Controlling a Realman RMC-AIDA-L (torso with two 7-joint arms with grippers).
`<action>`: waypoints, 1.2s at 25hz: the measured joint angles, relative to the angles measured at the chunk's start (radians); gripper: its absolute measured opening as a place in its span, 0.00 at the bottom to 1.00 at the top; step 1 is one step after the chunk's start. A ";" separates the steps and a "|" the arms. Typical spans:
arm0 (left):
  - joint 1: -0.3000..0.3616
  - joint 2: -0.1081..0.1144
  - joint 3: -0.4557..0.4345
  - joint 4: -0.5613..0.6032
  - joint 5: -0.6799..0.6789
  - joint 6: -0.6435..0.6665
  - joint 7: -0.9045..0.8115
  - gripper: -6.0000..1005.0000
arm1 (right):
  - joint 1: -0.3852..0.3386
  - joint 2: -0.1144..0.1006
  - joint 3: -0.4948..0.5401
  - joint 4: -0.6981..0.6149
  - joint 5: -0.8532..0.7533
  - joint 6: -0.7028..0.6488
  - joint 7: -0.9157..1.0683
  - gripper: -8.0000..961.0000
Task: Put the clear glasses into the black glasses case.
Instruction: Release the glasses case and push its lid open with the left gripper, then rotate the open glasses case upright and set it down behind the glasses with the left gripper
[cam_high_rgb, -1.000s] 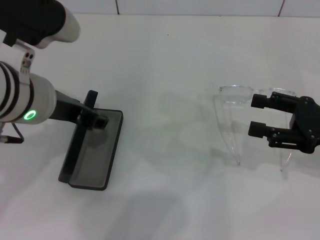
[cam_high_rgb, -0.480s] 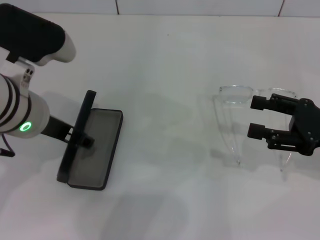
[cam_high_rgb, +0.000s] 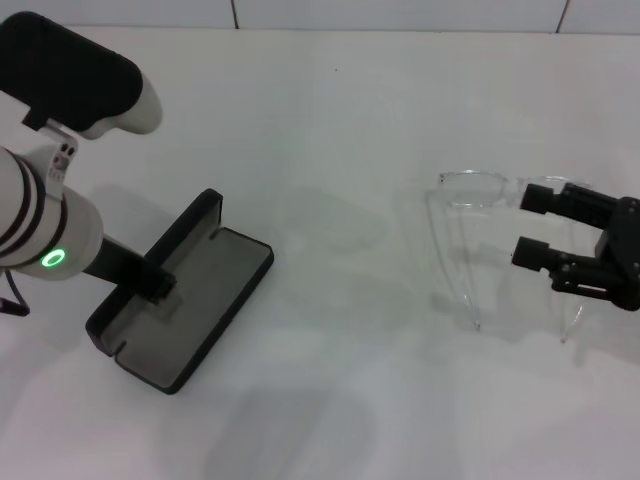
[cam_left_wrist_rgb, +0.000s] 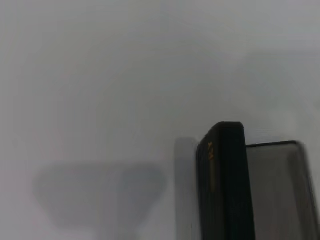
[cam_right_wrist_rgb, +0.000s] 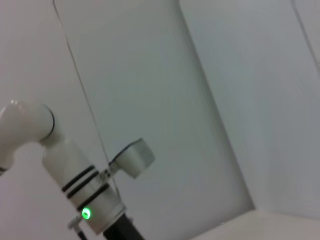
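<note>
item: right gripper (cam_high_rgb: 532, 226) hovering wide open and empty beside the clear glasses (cam_high_rgb: 500, 240), needing a gentle bridge pinch; left gripper (cam_high_rgb: 150, 285) at the black glasses case (cam_high_rgb: 185, 305), grip state indiscernible.

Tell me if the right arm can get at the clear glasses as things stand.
Probably yes. The right gripper is open right beside the clear glasses, over their right temple arm, and nothing stands between them on the white table.

The black glasses case (cam_high_rgb: 185, 310) lies open on the left, its grey-lined tray flat and angled diagonally, the lid raised along its far-left edge. The clear glasses (cam_high_rgb: 500, 240) sit well apart on the right, lenses farthest away, transparent temple arms unfolded and pointing nearward.
</note>
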 joint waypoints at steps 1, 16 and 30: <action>0.000 0.000 0.002 0.001 0.000 0.000 0.004 0.38 | -0.005 0.001 0.011 0.002 0.001 -0.006 -0.005 0.81; 0.025 -0.002 0.079 0.092 0.000 -0.131 0.274 0.21 | -0.207 -0.065 0.494 0.070 0.010 -0.378 -0.091 0.81; 0.028 -0.007 0.262 -0.093 -0.026 -0.511 0.823 0.23 | -0.295 -0.061 0.541 0.077 0.025 -0.385 -0.095 0.81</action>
